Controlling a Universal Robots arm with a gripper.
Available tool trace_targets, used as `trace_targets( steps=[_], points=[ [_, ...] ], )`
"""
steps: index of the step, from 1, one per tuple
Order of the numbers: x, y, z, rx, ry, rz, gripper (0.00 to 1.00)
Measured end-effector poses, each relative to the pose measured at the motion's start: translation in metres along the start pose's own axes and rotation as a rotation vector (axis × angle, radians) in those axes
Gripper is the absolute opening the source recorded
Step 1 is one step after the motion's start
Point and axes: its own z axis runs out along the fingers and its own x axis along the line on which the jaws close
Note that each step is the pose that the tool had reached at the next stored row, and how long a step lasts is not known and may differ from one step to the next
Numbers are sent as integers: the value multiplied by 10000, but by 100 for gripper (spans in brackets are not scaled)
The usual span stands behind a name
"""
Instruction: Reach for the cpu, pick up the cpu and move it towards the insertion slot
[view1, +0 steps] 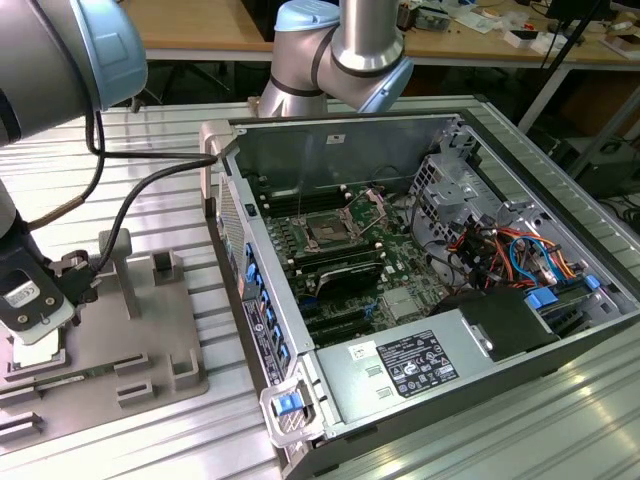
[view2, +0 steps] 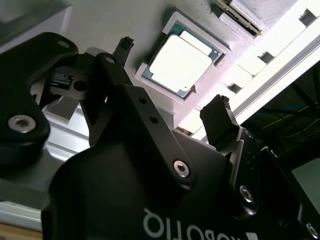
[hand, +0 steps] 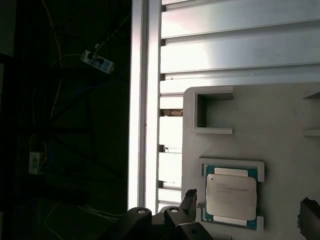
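Nearest the lens in the exterior view was the arm's grey joint with its pale-blue cap, and a black cable looped down from it. Below, at the exterior view's left edge, the gripper hung low over the grey plastic tray, which sat on the ribbed aluminium table. To the exterior view's right stood the open computer case. On its green board the insertion slot — dark centre, shiny frame — lay well apart from the gripper.

In the second wrist view the gripper's black body was closest, and its two fingers were spread wide with nothing held. Beyond them the cpu lay flat in a square recess of the tray, silvery top up, with a thin green rim showing. It sat in the gap between the two tips, and neither pad touched it.

In the first wrist view one dark fingertip stood just beside the cpu's edge and the other was off past the opposite side — the chip lay squarely between them, seated in its recess. A small three-walled pocket of the tray lay near it, with the table's bright slats beyond.
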Motion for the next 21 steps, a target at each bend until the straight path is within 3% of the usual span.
trace_targets(
  steps=[3, 10, 11, 12, 14, 21],
  points=[
    [0, -5, 47, 1, 1, -1, 83],
    [-1, -4, 55, -1, -1, 0, 83],
    [-1, -5, 80, 0, 0, -1, 83],
    [34, -10, 213, 13, 16, 8, 83],
    [62, -20, 280, 13, 17, 7, 75],
    [64, -20, 300, 13, 16, 7, 75]
  ],
)
